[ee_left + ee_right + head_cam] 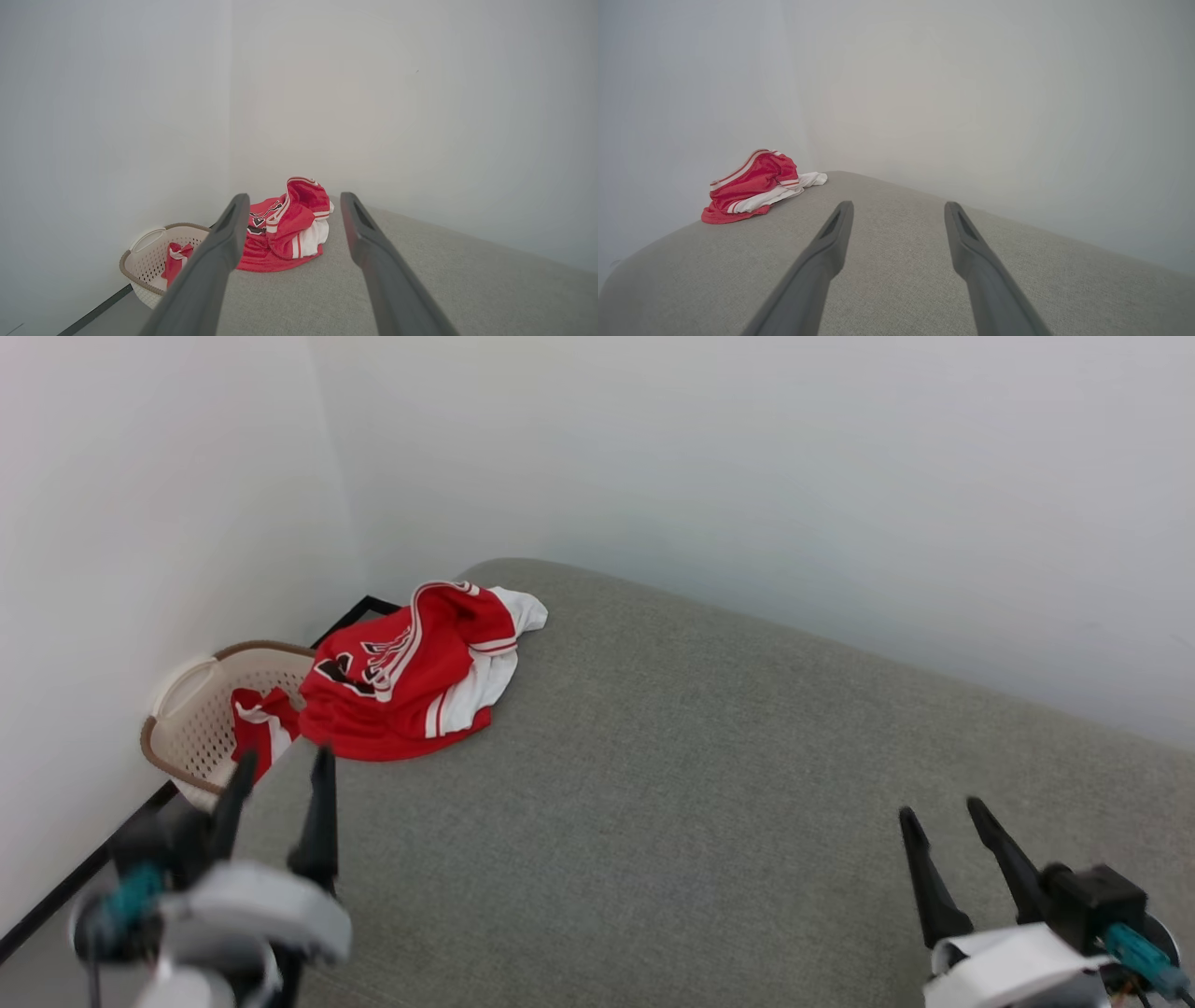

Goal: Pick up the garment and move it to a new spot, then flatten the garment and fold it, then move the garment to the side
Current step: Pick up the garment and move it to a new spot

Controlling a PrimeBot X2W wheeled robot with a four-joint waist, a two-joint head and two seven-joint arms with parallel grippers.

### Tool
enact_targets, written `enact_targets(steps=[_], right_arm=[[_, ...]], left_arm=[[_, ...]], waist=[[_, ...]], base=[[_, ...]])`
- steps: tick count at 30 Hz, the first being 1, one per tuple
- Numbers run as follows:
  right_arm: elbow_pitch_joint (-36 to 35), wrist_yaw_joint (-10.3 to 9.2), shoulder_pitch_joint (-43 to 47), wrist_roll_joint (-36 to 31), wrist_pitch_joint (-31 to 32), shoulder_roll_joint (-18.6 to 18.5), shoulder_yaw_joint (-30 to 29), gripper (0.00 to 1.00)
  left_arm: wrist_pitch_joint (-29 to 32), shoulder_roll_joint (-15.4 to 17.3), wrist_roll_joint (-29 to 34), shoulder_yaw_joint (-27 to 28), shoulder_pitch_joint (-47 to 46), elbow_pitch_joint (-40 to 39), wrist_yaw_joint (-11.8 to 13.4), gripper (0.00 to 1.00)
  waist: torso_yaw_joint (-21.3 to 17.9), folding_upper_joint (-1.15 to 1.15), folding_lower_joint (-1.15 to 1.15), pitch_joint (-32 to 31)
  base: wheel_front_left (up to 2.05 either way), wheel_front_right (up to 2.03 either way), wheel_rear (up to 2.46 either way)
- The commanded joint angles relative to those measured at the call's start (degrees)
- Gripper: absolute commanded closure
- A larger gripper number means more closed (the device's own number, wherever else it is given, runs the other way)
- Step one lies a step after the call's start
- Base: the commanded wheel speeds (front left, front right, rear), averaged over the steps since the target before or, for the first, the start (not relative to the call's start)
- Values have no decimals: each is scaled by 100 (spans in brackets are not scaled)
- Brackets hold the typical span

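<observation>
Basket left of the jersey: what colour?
Cream perforated basket with a brown rim, clearest in the head view.

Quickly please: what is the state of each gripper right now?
Left gripper: open, holding nothing.
Right gripper: open, holding nothing.

Garment (401, 691) print crumpled, unreadable; left pincer (286, 754) blurry in head cam; basket (198, 723) partly hidden.

garment (401, 691): smooth jersey cloth | basket (196, 719): perforated matt plastic | surface (700, 784): matt woven fabric
</observation>
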Motion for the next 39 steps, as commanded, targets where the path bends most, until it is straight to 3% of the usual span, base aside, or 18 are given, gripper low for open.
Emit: enact_targets(steps=[1,7,20,31,39], right_arm=[[-8,17,116,33,-25,-23,-53,0],[-289,17,214,-78,73,-143,-168,0],[-1693,17,-381,-185,769,-733,-353,0],[-2417,11,-609,-178,1118,-970,-415,0],[-2655,11,-577,-161,1255,-1017,-396,0]], left_arm=[[94,56,-43,0,-169,57,-52,0],[889,474,-328,50,-1287,606,-273,0],[2034,997,-1227,71,-3660,2278,-553,0],[3173,1232,-1468,-337,-4917,4015,-570,0],[3393,1266,-1159,-652,-5367,5086,-360,0]], waist=[[8,0,0,12],[-211,0,0,346],[-996,0,0,2355],[-1343,0,0,3281],[-1504,0,0,3446]], base=[[0,0,0],[0,0,0],[0,0,0],[0,0,0],[0,0,0]])
